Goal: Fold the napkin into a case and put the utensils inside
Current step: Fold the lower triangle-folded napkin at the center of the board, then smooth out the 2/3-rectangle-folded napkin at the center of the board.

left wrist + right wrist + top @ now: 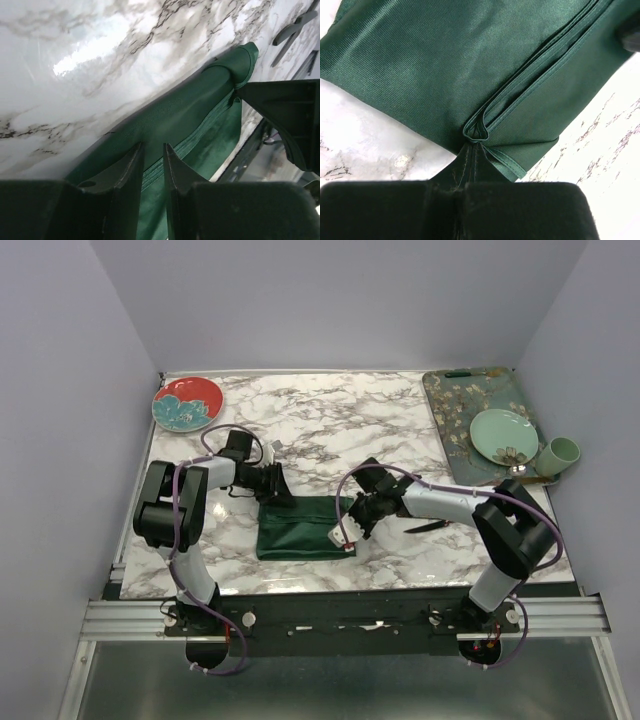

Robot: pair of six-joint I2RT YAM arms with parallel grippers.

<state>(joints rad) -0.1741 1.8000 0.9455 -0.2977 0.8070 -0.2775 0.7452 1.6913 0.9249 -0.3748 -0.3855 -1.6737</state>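
Just right of the napkin (300, 528), the utensils (430, 526); far behind-left, a plate (187, 403); far behind-right, a tray (450, 410) bearing a second plate (503, 436).

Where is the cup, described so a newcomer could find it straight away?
Go to the teal floral tray in the far right corner of the marble table. By its near right end, just right of the mint plate, stands the pale green cup. It is the only upright, hollow vessel; its neighbours are flat.
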